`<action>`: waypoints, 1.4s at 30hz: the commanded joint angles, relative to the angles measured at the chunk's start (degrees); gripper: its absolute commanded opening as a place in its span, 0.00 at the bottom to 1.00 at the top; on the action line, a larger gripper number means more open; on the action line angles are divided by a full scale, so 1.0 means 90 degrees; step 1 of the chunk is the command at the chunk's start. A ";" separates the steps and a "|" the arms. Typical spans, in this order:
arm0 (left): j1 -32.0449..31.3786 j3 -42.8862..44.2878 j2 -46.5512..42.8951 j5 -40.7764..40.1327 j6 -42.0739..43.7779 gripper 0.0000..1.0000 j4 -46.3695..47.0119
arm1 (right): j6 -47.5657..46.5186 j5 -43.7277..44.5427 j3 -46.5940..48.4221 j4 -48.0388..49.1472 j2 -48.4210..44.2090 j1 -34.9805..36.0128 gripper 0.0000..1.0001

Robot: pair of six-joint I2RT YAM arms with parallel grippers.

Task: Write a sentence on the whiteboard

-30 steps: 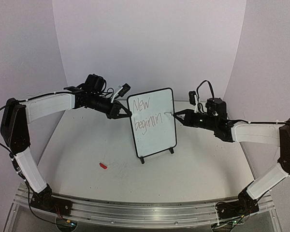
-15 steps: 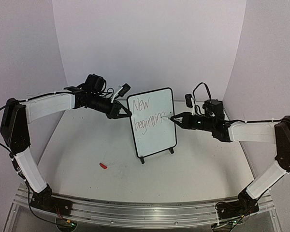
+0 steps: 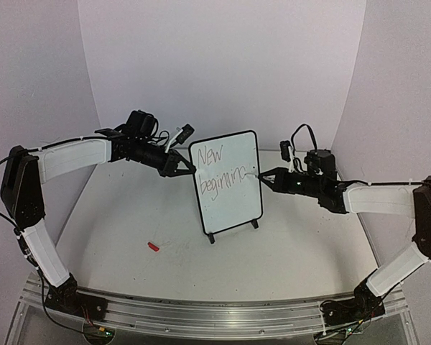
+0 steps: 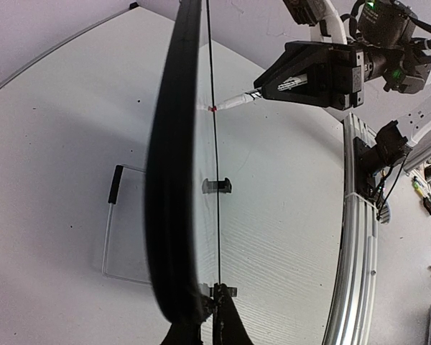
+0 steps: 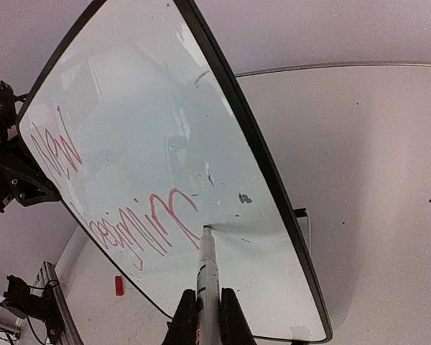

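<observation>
The whiteboard (image 3: 233, 205) stands upright on its two feet mid-table. Red handwritten lettering (image 3: 221, 178) fills two lines, "New" and roughly "beginnin". My left gripper (image 3: 189, 171) is shut on the board's left edge; its wrist view shows the board edge-on (image 4: 174, 180) with the fingers (image 4: 233, 327) pinching the frame. My right gripper (image 3: 264, 175) is shut on a white marker (image 5: 207, 269). The marker's tip touches the board at the end of the second line of lettering (image 5: 140, 226). The marker also shows in the left wrist view (image 4: 233, 103).
A small red marker cap (image 3: 153, 246) lies on the table left of the board, and shows in the right wrist view (image 5: 118, 284). An aluminium rail (image 3: 201, 313) runs along the near edge. Purple walls close in the back and sides.
My right gripper went left onto the board with the marker, then drifted slightly right. The second line has gained a stroke at its end. The left arm and board have not moved.
</observation>
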 commanded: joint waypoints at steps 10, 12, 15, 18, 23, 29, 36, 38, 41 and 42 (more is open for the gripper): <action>-0.0189 0.0002 0.0071 -0.0108 0.0336 0.00 -0.0671 | -0.0082 0.0156 0.0244 0.0186 -0.0116 -0.0013 0.00; -0.0188 0.0003 0.0068 -0.0113 0.0339 0.00 -0.0666 | -0.0072 0.0183 0.0166 0.0192 -0.0109 -0.0015 0.00; -0.0190 0.0003 0.0074 -0.0116 0.0337 0.00 -0.0672 | -0.0032 0.0183 -0.0010 0.0198 -0.0095 -0.0013 0.00; -0.0189 0.0003 0.0076 -0.0108 0.0333 0.00 -0.0668 | 0.0022 0.0142 -0.0185 0.0217 -0.0063 -0.0010 0.00; -0.0197 0.0003 0.0077 -0.0108 0.0333 0.00 -0.0676 | 0.0117 0.0142 -0.0512 0.0309 -0.0029 -0.0014 0.00; -0.0200 0.0010 0.0092 -0.0098 0.0332 0.00 -0.0672 | 0.0226 -0.0142 -0.0529 0.0490 0.0186 0.0002 0.00; -0.0198 0.0006 0.0102 -0.0112 0.0338 0.00 -0.0679 | 0.0250 -0.0601 -0.0113 0.0545 0.0463 0.0062 0.00; -0.0198 0.0004 0.0103 -0.0117 0.0333 0.00 -0.0678 | 0.0288 -0.0697 -0.0056 0.0606 0.0384 0.0069 0.00; -0.0198 0.0003 0.0104 -0.0118 0.0339 0.00 -0.0673 | 0.0449 -0.0729 -0.0189 0.0939 -0.0026 0.0073 0.00; -0.0198 0.0003 0.0104 -0.0118 0.0337 0.00 -0.0673 | 0.0509 -0.0682 -0.0252 0.1060 -0.0170 0.0076 0.00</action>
